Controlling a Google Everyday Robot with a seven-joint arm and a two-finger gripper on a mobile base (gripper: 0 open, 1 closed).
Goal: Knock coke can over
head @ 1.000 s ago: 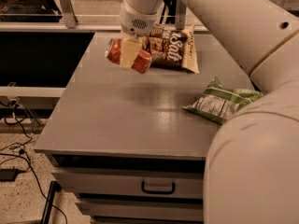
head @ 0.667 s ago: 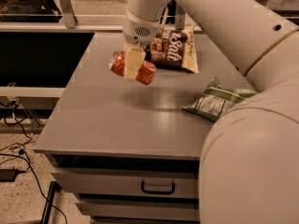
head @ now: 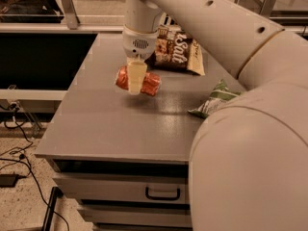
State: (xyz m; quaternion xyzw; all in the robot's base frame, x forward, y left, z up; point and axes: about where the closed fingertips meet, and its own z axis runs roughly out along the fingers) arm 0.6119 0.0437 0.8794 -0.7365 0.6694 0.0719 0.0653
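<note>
The jaws are opening around the middle of the coke can (head: 152,83): one pale, smooth plastic finger (head: 136,75) crosses its front and the other is hidden behind it. The gripper (head: 136,84) hangs over the far-left part of the table (head: 110,129), below a rounded white wrist.

The can is a small red-orange metal cylinder lying on its side, ends pointing left and right. Whether it touches the tabletop cannot be told.

Just behind it lies a crinkled brown snack bag (head: 179,52) with large white lettering. A green bag (head: 215,99) sits near the right edge, partly behind the glossy cream arm (head: 240,143).

The tabletop is flat, matte grey, with drawers beneath and a dark drawer handle (head: 162,194). Black cables (head: 19,150) trail over the speckled floor at left.
</note>
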